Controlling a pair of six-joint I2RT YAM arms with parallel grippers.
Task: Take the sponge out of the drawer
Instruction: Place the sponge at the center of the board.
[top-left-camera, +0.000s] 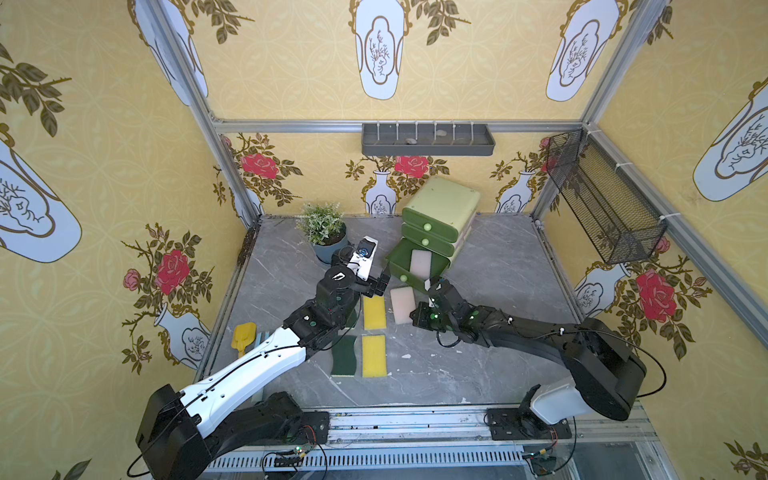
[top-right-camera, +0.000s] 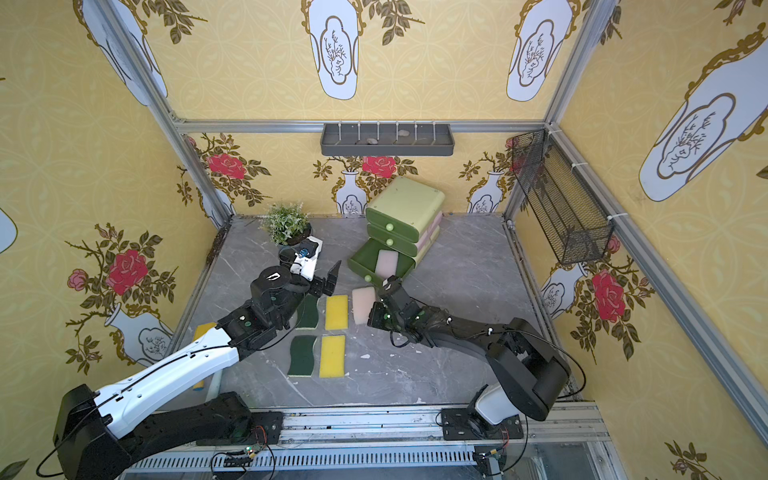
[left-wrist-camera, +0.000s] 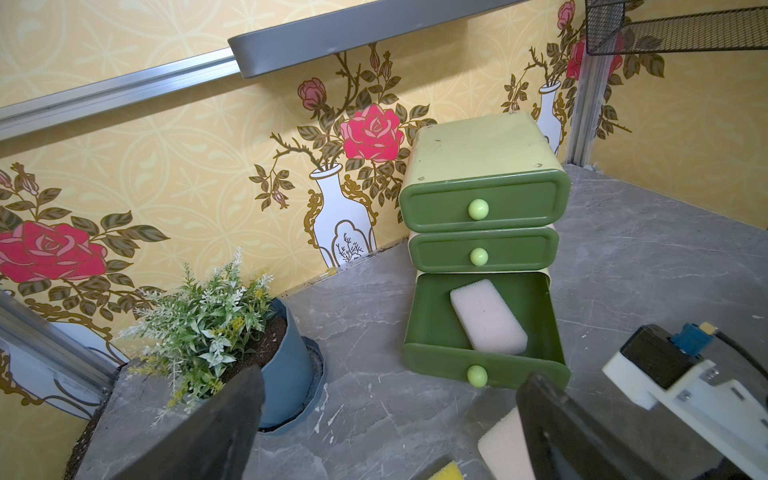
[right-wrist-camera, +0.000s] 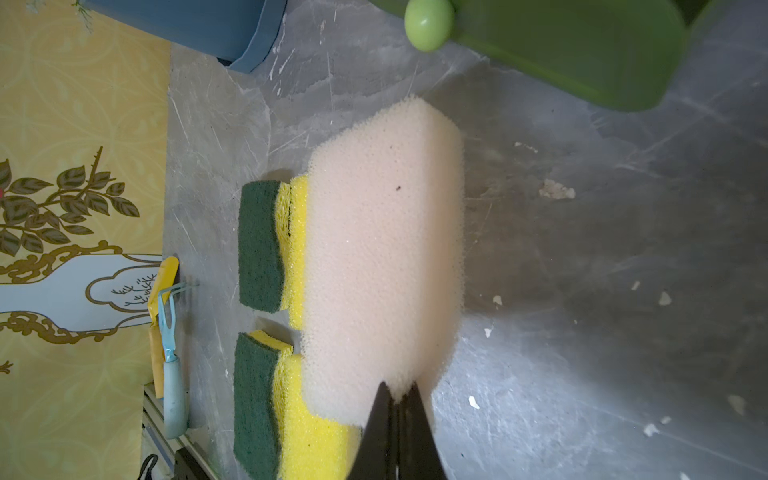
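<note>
Sponge (right-wrist-camera: 382, 257), pale pink, is pinched at one end by our right gripper (right-wrist-camera: 397, 390), its jaws squeezed almost together on it. It is outside the drawer, just in front of the knob (right-wrist-camera: 428, 23) (we cannot tell whether it touches the table (right-wrist-camera: 602, 270)). Our left gripper (left-wrist-camera: 395, 378) stands wide apart, holding nothing. The bottom drawer (left-wrist-camera: 440, 361) is pulled out with a second pink sponge (left-wrist-camera: 488, 316) lying inside it; the upper drawers (left-wrist-camera: 482, 208) are closed.

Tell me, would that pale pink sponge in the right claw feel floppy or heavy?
Probably light: the right gripper holds the pink sponge by one pinched edge. Likely squashy: its open-pored foam narrows where the jaws close. Seemingly not floppy: it juts out without sagging.
</note>
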